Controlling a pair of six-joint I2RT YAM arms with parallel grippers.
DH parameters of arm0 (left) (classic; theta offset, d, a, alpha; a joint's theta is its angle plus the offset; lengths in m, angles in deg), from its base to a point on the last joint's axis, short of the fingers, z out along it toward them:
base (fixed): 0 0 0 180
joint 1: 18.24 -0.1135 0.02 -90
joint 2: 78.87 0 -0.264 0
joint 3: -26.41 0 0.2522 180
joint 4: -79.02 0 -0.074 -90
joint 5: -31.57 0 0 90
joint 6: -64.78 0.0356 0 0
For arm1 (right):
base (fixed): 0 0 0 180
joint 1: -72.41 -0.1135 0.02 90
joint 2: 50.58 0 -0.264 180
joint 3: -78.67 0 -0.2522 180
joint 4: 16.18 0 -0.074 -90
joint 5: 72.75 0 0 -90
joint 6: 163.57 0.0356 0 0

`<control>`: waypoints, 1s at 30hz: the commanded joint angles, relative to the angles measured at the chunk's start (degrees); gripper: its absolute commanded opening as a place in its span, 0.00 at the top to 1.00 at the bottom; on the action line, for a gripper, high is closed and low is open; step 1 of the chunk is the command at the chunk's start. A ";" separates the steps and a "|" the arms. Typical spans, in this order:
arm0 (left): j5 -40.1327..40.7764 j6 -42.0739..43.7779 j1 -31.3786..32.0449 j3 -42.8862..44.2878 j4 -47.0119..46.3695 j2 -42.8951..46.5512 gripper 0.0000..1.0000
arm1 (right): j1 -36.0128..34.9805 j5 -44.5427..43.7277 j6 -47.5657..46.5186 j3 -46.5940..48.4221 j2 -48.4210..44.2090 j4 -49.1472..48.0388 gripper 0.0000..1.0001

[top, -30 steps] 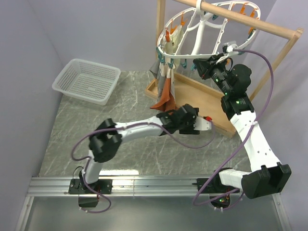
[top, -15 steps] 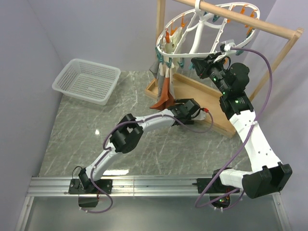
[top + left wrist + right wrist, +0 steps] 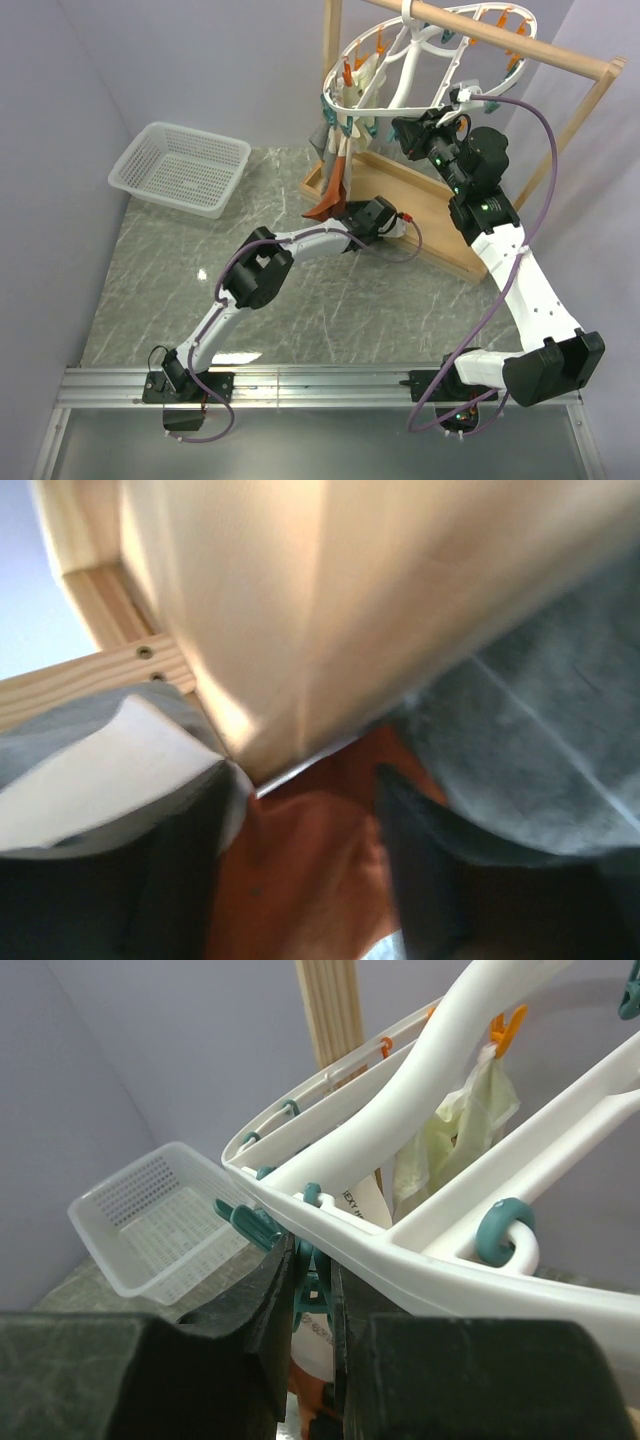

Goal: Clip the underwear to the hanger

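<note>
Right claw [image 3: 308, 1305] squeezes a teal clothespin [image 3: 304, 1282] on the hanger [image 3: 420, 1110], lower centre. Left claw [image 3: 300, 790], spread around the underwear [image 3: 310, 880], likely must grip and raise it.

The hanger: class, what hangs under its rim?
Clothespins, a cream cloth and the rust-orange underwear hang under the hanger rim. The left gripper covers part of the underwear's lower end; its top attachment is hidden.

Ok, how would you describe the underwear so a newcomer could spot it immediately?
Find the wooden frame at the table's back right; a white oval hanger hangs from its rod. Of the pieces dangling off its left rim, the underwear is the only rust-orange one; its neighbours are a cream cloth and a grey cloth.
</note>
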 commanded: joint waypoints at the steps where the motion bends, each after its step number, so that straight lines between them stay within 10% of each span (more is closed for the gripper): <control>1: 1.53 1.54 0.39 -2.95 -3.45 4.28 0.40 | -1.93 1.42 1.19 2.44 0.90 0.03 1.00; 8: -1.79 -0.92 0.92 -7.60 -4.86 10.34 1.00 | -2.55 0.72 0.84 2.70 0.81 0.73 1.00; 19: -28.49 -6.02 0.05 -35.07 -17.15 35.56 1.00 | -2.55 -1.83 1.80 3.84 1.86 1.52 1.00; 30: -67.10 -22.70 -16.82 -56.56 -45.27 50.78 1.00 | -2.64 -1.65 2.07 5.07 3.01 1.96 1.00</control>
